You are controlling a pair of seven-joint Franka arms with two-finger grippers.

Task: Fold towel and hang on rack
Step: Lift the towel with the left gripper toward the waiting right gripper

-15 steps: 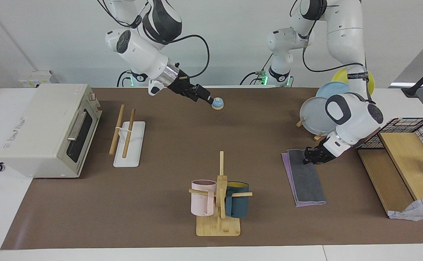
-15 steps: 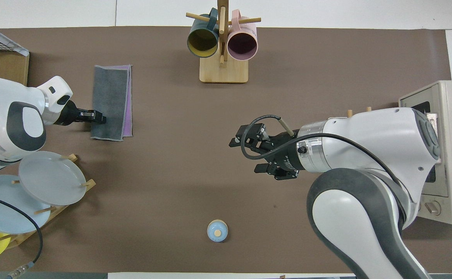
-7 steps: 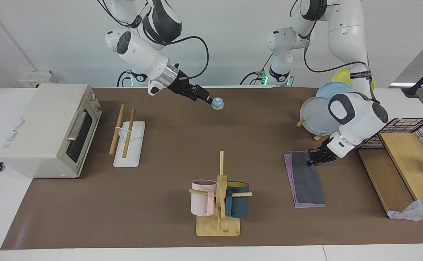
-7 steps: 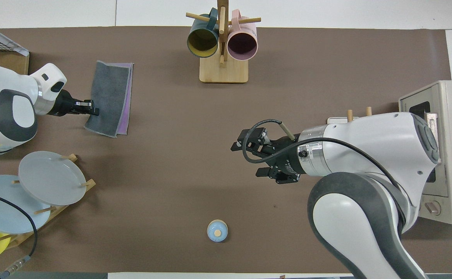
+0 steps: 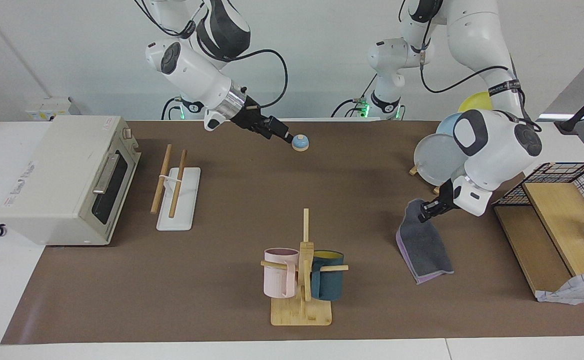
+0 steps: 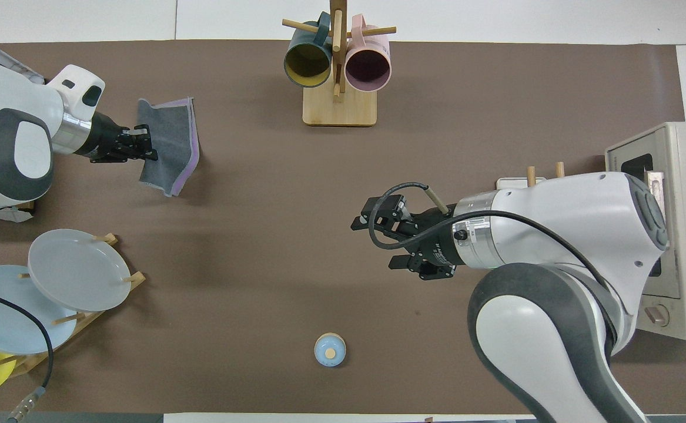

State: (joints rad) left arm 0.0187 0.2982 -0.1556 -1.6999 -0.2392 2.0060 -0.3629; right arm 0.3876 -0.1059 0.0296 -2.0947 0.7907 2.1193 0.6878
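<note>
The towel (image 5: 426, 247) is folded into a narrow strip, dark grey outside with a purple edge, at the left arm's end of the table. My left gripper (image 5: 424, 212) is shut on its upper corner and holds that end up, so the strip hangs slanted with its lower end at the mat. It also shows in the overhead view (image 6: 171, 147) with the left gripper (image 6: 143, 145). The rack (image 5: 177, 189) stands beside the toaster oven; in the overhead view only its rod tips (image 6: 531, 172) show past my right arm. My right gripper (image 5: 284, 136) waits in the air over the table's middle (image 6: 372, 226).
A toaster oven (image 5: 66, 177) stands at the right arm's end. A mug tree (image 5: 302, 270) with a pink and a teal mug stands at the table's edge farthest from the robots. A small blue bell (image 5: 300, 143) sits near the robots. A plate stand (image 5: 434, 159) and a wire basket (image 5: 567, 180) are beside the left arm.
My left gripper has risen with the towel's near end, lifting the strip off the mat so it hangs slanted. The right arm has hardly moved.
</note>
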